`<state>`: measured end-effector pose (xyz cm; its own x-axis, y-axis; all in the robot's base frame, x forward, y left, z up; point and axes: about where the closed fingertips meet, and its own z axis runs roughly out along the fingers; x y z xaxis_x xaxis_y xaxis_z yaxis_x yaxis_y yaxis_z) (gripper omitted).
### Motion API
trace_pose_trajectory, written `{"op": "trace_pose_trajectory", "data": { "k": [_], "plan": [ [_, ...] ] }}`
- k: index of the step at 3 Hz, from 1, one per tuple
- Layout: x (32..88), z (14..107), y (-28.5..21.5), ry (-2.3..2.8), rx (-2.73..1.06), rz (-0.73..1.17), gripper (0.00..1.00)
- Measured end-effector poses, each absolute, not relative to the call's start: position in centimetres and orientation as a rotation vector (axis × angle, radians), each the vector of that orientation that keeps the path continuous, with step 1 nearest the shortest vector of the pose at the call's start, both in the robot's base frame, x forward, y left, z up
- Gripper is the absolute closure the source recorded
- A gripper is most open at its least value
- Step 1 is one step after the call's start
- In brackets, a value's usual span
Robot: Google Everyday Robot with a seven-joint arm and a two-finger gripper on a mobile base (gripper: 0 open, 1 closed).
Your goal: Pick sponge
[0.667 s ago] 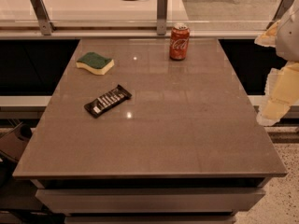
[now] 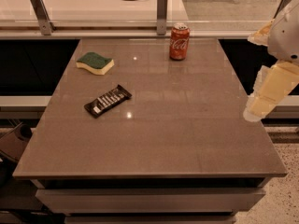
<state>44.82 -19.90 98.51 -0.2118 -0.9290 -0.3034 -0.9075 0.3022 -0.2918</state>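
The sponge (image 2: pixel 95 63) lies flat on the far left part of the grey table (image 2: pixel 187 139). It is pale yellow foam with a dark green top and wavy edges. My gripper (image 2: pixel 256 111) is at the right edge of the view, beside the table's right side and far from the sponge. It hangs from the white arm (image 2: pixel 285 31) and holds nothing that I can see.
A red Coca-Cola can (image 2: pixel 179 41) stands upright at the far middle of the table. A black candy bar wrapper (image 2: pixel 108 101) lies left of centre, nearer than the sponge. A rail with metal posts (image 2: pixel 161 13) runs behind the table.
The gripper and arm have shifted slightly at the right edge. The sponge, can and wrapper have not moved.
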Motion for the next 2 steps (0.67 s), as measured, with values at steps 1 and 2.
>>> {"op": "trace_pose_trajectory", "data": {
  "k": [1,2],
  "plan": [
    [46.4,97.8,-16.8,2.066,-1.538,0.048,0.00],
    [48.3,97.1,-13.2,1.973,-1.420,0.170,0.00]
  ]
}}
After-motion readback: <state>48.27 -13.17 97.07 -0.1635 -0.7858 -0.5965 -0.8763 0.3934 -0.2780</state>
